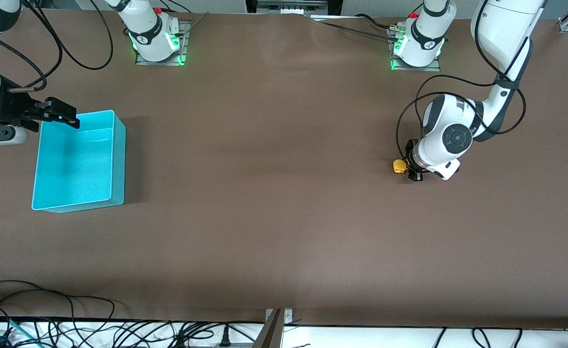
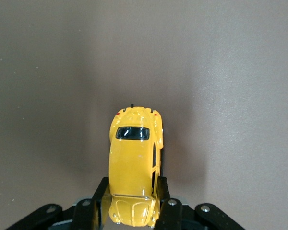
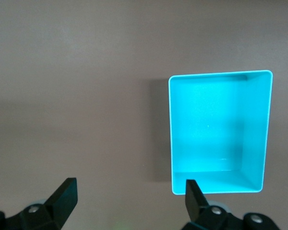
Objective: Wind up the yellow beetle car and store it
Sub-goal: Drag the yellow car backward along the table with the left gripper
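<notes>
Yellow beetle car (image 2: pixel 133 165) in left gripper (image 2: pixel 134 201).

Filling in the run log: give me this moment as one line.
left gripper: shut on yellow beetle car, at table level | right gripper: open, waiting over cyan bin | bin empty

left gripper (image 1: pixel 412 166) low at the yellow beetle car (image 1: pixel 399 166); right gripper (image 1: pixel 62 115) over the cyan bin (image 1: pixel 118 159).

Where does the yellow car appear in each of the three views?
Front view: the car is at the left arm's end of the table, at the left claw.
Left wrist view: center, between the claw's fingers.
Right wrist view: not in it.
Shared landmark: the brown table.
</notes>
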`<state>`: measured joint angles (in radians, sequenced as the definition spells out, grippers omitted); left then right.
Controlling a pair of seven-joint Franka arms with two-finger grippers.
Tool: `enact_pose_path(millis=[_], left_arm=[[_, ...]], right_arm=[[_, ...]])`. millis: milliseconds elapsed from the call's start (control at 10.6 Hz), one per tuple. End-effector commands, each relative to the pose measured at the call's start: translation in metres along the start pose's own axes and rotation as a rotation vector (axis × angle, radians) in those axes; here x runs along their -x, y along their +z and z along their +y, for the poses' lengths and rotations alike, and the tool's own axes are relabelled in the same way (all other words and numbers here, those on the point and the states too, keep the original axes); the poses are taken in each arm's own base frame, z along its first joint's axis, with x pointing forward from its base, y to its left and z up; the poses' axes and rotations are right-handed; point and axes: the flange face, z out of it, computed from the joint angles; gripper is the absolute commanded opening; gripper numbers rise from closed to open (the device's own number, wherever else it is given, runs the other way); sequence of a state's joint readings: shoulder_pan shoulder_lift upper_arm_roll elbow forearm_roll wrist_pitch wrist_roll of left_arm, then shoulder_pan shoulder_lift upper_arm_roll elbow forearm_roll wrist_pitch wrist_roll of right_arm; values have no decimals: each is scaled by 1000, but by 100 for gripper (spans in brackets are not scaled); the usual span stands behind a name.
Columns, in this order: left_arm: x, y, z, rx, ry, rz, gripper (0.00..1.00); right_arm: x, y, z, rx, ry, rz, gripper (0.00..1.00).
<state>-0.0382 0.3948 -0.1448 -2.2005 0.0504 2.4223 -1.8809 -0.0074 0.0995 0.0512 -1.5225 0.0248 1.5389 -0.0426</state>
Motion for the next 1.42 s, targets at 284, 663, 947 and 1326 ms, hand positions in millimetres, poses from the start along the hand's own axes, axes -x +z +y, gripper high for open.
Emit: enact_pose_path(millis=[284,663,947,1326], left_arm=[[-53,14,21,-5,21,-12,0],[-121,40,27,-39,65,38,0],[-169,43,39,-29,42,71,0],[-212,39,43,-20,31,64,0]], right_arm=[[0,-1,1,-17,-8,7,100],[0,-2,1,-16,-8,9,100],[0,-1,1,-17,-8,7,100],[0,-1,2,-17,-6,8,100]])
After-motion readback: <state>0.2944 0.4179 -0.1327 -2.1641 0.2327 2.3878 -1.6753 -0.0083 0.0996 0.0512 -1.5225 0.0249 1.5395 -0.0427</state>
